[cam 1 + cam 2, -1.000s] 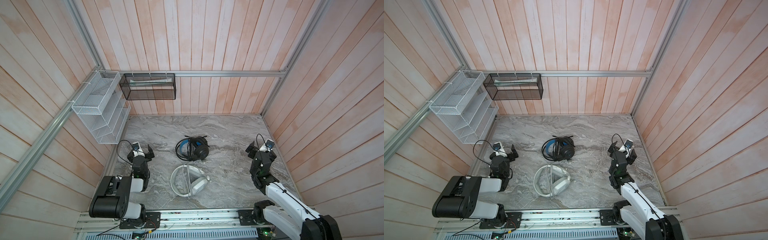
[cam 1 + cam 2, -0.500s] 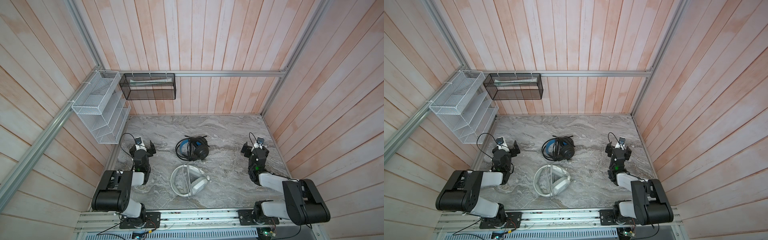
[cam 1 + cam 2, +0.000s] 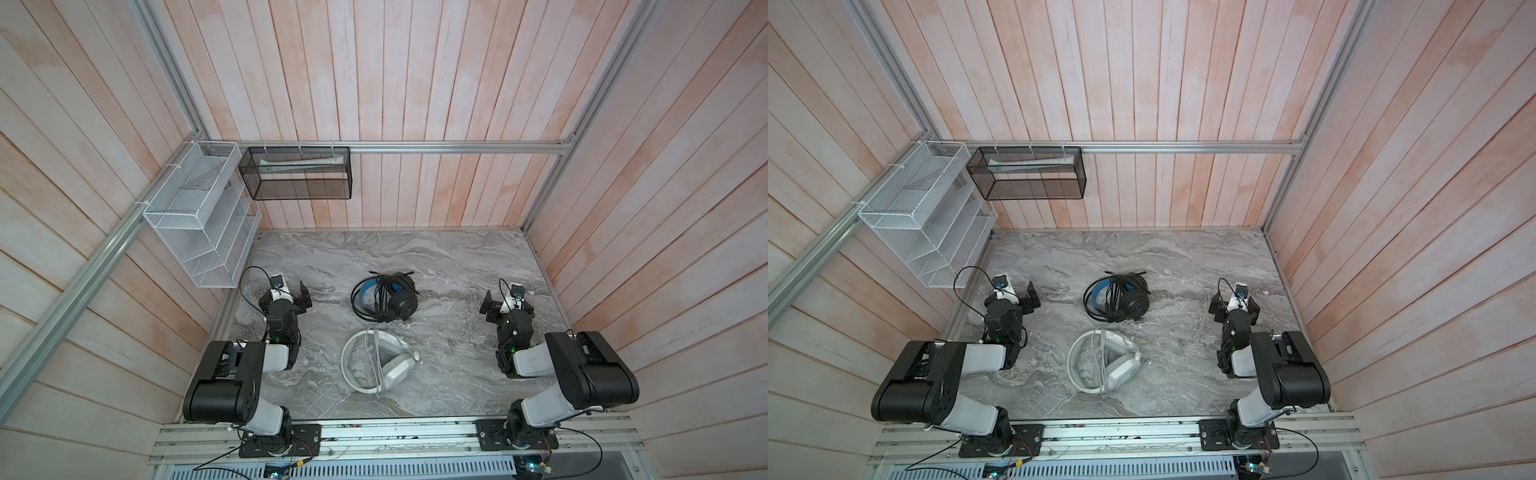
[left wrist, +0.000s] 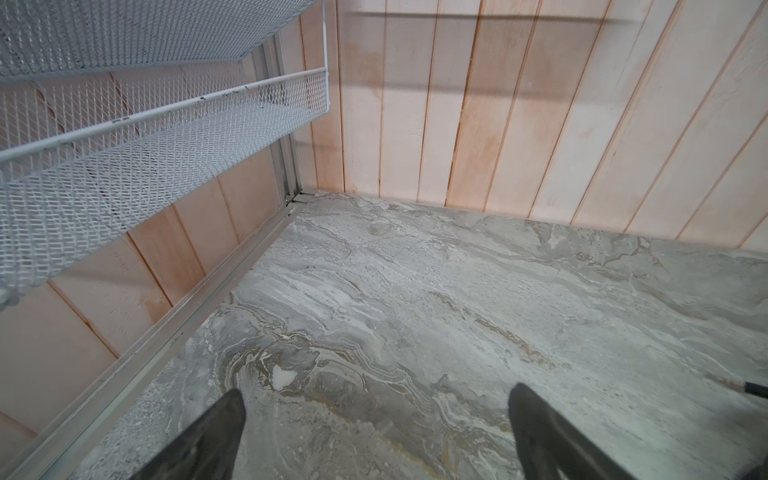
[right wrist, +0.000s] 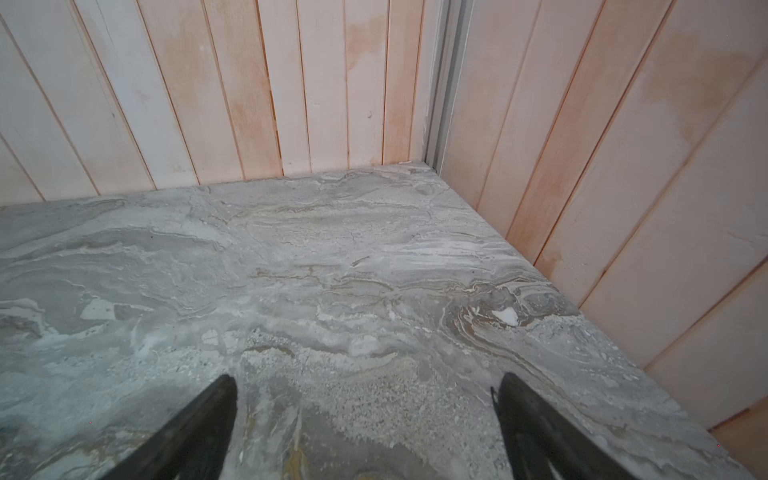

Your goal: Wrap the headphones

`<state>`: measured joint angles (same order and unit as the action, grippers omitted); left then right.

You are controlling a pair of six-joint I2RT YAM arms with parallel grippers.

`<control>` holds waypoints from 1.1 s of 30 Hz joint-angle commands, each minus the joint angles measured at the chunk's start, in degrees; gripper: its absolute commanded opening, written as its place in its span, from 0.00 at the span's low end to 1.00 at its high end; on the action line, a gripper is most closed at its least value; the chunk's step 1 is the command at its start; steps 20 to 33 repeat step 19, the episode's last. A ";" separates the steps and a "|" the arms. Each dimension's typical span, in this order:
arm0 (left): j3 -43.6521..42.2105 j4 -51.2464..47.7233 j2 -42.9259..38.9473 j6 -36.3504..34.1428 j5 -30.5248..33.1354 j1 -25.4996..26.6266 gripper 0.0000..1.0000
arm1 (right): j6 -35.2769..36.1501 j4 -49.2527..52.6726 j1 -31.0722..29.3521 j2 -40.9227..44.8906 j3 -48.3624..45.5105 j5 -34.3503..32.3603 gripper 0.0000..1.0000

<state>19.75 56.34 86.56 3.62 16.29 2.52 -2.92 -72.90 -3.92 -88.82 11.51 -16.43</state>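
The black headphones, with a blue inner headband and black cable looped over them, lie mid-table. The white-grey headphones lie nearer the front, grey cable draped across them. My left gripper hovers open over bare marble, left of the black pair. My right gripper is open too, right of both headphones near the right wall. Nothing sits between either pair of fingers. A black plug tip shows at the edge of the left wrist view.
A white wire rack hangs on the left wall above my left gripper. A black mesh basket hangs on the back wall. Wooden walls close in the marble table on three sides. A metal rail runs along the front.
Both arms have folded back over their bases, the right one most. The grippers stayed open and barely shifted. The headphones have not moved.
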 commanded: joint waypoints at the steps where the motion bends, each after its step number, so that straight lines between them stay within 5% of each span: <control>1: 0.16 0.10 -0.17 -0.72 -0.91 -0.32 0.99 | 0.59 -2.96 -0.58 0.28 0.27 -0.37 0.98; 33: 0.25 0.09 -0.17 -0.72 -0.89 -0.28 0.99 | 0.60 -3.42 -0.52 0.15 0.19 -0.27 0.98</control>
